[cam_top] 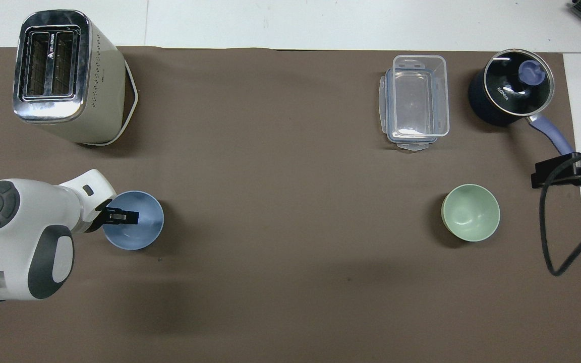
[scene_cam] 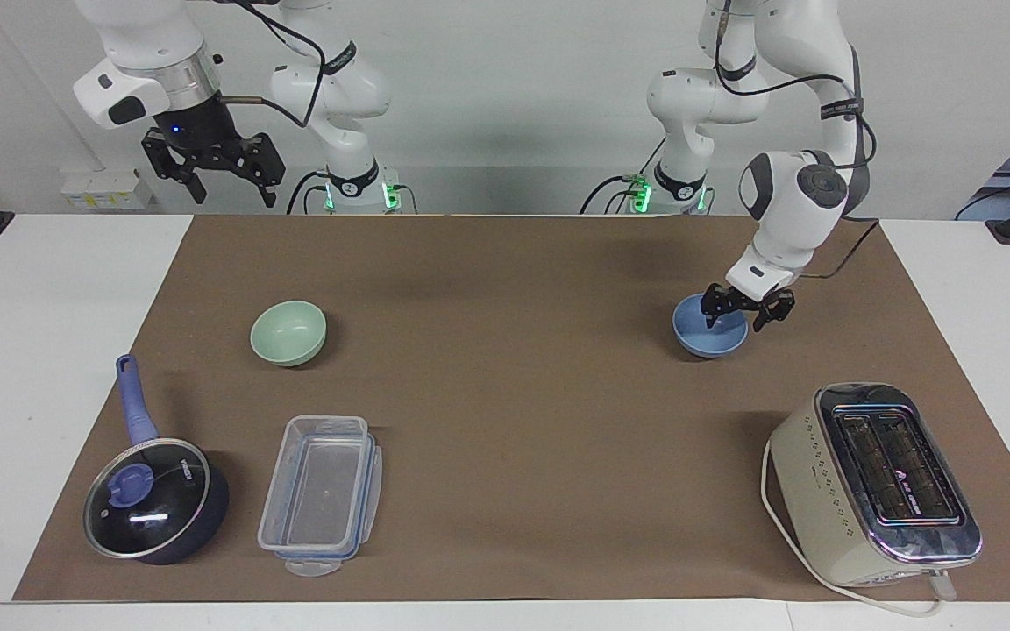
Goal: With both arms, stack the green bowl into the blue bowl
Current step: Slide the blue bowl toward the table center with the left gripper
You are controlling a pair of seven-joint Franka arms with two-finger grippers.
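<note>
In the facing view, the blue bowl (scene_cam: 710, 333), plain, glossy and light blue, is being straddled at its rim by the left gripper (scene_cam: 740, 308), whose fingers are spread, one inside and one outside; whether the rim is being touched cannot be told. The green bowl (scene_cam: 288, 332), pale mint, is sitting toward the right arm's end of the table. The right gripper (scene_cam: 214, 172) is being held open, waiting above the table's edge.

In the overhead view, "KONKA" is being shown on the saucepan (cam_top: 511, 94) lid. The blue bowl (cam_top: 139, 228) is lying nearer to the robots than the toaster (cam_top: 66, 75).
</note>
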